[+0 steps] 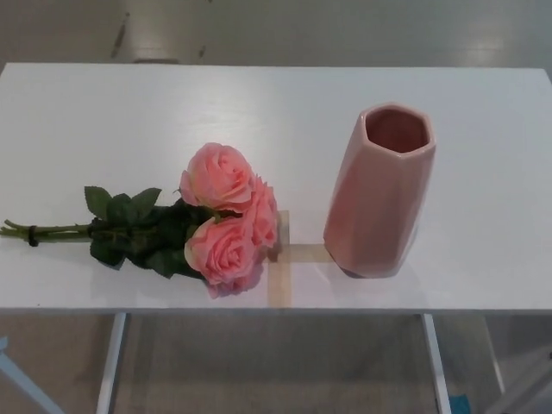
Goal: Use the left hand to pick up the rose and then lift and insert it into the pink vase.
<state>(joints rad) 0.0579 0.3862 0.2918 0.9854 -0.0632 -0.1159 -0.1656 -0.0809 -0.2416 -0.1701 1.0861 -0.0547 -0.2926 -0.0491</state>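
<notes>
So the pink vase (381,190) stands upright on the white table (259,112), right of centre, and from what shows through its faceted mouth there's just pink inner wall, nothing poking out of it. The rose (226,216) is really a small bunch, three pink blooms bundled together, lying flat on its side just left of the vase but not touching it. The stems (47,230) run out toward the table's left edge and look tied with a dark band near the end, and the green leaves (138,228) bunch up right behind the blooms. There's a cross of tan tape (281,259) on the tabletop sitting between the blooms and the vase base; the lowest bloom overlaps its left edge. As for the hands, neither the left nor the right is anywhere in the head view, so I can't tell if they're open or closed, and I can't place the rose relative to a hand either. Below the table's front edge you can see the white table legs (110,362) and the floor.
</notes>
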